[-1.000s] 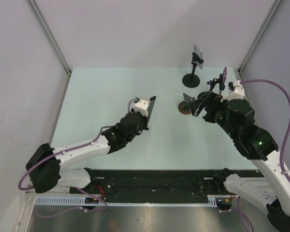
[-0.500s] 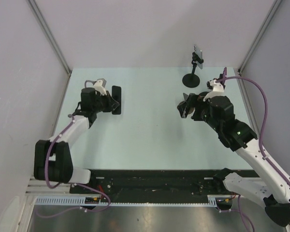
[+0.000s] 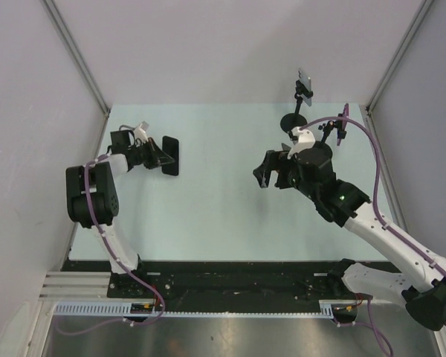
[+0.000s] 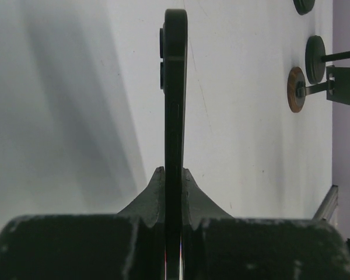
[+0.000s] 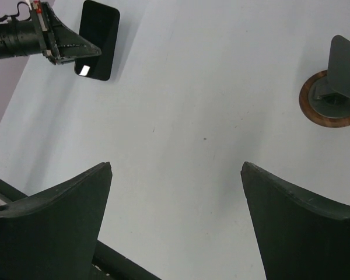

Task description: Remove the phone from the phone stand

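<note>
- Beneath both claws, we see the pale green tabletop [image 3: 223,208].
- Our right claw [image 5: 176,166] gapes wide above it.
- Our left claw [image 4: 173,175] pinches the flat black phone [image 4: 175,87] edge-on between its fingers.
- Well beyond that claw's tips, to their right, we see the round brown-based phone stand [image 4: 293,90].

Far-left of counter [image 3: 208,208]: phone [image 3: 171,155], edge-on betw. fingers of left end effector [image 3: 161,154]. Right end effector [image 3: 262,173] at ctr-right, well apart from phone. Phone stand [image 5: 331,104] on counter's right side. Other stand [image 3: 295,122] behind it, nr far-right corner.
</note>
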